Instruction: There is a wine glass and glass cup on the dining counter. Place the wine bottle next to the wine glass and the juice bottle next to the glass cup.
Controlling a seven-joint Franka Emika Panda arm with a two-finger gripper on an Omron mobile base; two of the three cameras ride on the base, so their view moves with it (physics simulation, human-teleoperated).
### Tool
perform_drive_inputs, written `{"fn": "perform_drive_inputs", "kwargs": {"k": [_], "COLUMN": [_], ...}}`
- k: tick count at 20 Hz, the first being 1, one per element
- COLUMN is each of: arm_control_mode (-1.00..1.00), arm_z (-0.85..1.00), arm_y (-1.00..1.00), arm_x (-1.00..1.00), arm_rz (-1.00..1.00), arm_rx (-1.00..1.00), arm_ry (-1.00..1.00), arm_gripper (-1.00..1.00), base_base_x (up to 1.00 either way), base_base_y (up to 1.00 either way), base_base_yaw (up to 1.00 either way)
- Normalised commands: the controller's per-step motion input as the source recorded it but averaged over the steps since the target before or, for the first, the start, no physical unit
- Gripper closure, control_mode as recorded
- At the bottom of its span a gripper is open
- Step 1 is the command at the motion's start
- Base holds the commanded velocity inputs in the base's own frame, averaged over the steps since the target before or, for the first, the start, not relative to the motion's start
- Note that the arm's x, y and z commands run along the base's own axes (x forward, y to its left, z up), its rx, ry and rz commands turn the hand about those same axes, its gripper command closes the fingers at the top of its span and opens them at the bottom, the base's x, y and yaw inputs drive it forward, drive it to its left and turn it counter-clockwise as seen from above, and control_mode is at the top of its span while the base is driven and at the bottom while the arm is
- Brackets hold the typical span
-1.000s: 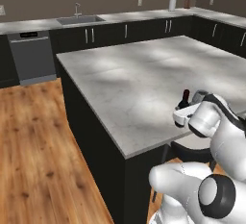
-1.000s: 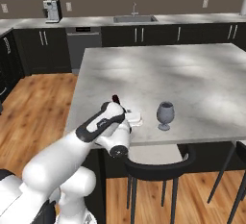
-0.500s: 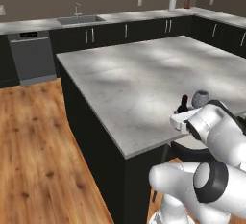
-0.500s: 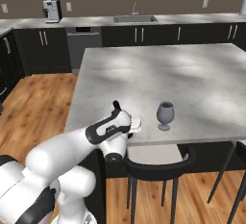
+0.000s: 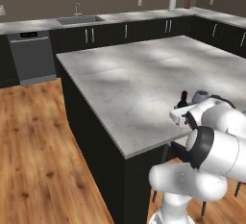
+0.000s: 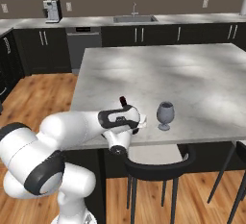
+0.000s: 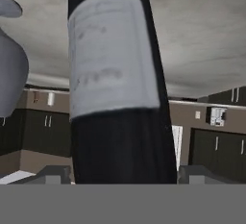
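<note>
My gripper (image 6: 126, 117) is shut on the wine bottle (image 7: 117, 88), a dark bottle with a pale label, whose red-capped neck (image 6: 123, 100) sticks up above the hand. It is held over the near edge of the dining counter (image 6: 192, 74). The wine glass (image 6: 165, 115) stands on the counter just right of the bottle, a small gap apart, and its grey bowl (image 7: 9, 69) shows at the left of the hand view. From the left base view the bottle neck (image 5: 183, 98) sits beside the glass (image 5: 199, 95). The glass cup and juice bottle are out of view.
A black chair (image 6: 158, 163) stands under the counter's near edge, right below the hand, and another stool (image 6: 238, 146) is at the right. Wall counters at the back carry a sink (image 6: 134, 18), a coffee machine (image 6: 50, 9) and a paper towel roll (image 5: 173, 2).
The arm has shifted slightly to the right toward the wine glass with the bottle still in its grip. The glass has not moved.
</note>
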Motion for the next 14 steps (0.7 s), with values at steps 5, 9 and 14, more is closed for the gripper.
{"fn": "perform_drive_inputs", "kwargs": {"k": [5,9,14], "arm_control_mode": [-1.0,-1.0,-1.0], "arm_z": [-0.26,-0.31,-0.11], "arm_y": [-0.13,-0.11,-0.04], "arm_x": [0.13,0.13,0.16], "arm_rz": [0.0,0.0,0.0], "arm_rx": [0.0,0.0,0.0], "arm_ry": [0.0,0.0,0.0], "arm_gripper": [1.0,1.0,1.0], "base_base_x": [0.0,0.0,0.0], "base_base_y": [0.0,0.0,0.0], "base_base_yaw": [0.0,0.0,0.0]}}
